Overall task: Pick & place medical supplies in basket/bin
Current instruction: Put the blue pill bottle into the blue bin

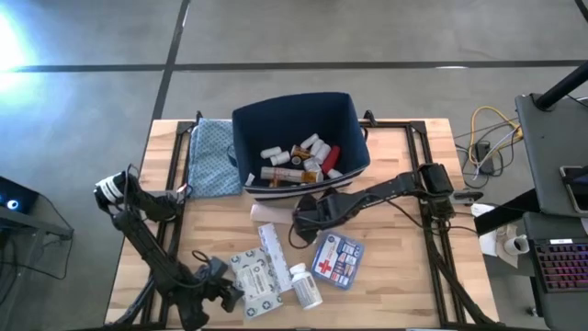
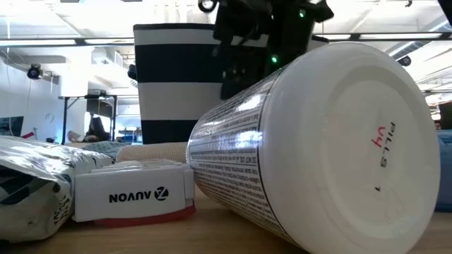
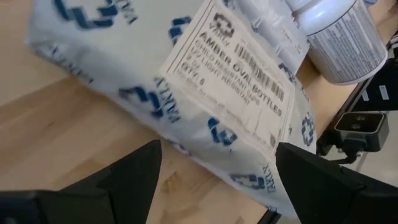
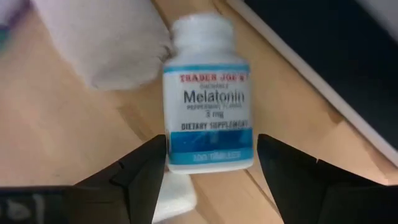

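Right claw [image 4: 210, 163] down over worktop [image 1: 413, 248] centre, just near of navy bin [image 1: 354, 138], fingers spread either side of melatonin bottle [image 4: 208, 102] lying flat, not visibly touching it. Pale cloth roll [image 4: 102, 43] just beside bottle's cap end. Left claw [image 3: 217, 177] low at near-left, open, facing printed packet [image 3: 186, 93]. White pill bottle [image 1: 305, 285] on its side right of packets, blue-white first-aid box [image 1: 337, 259] farther right. Inside bin, red bottle [image 1: 330, 158] among several white bottles. Blue patterned cloth [image 1: 211, 158] left of bin.
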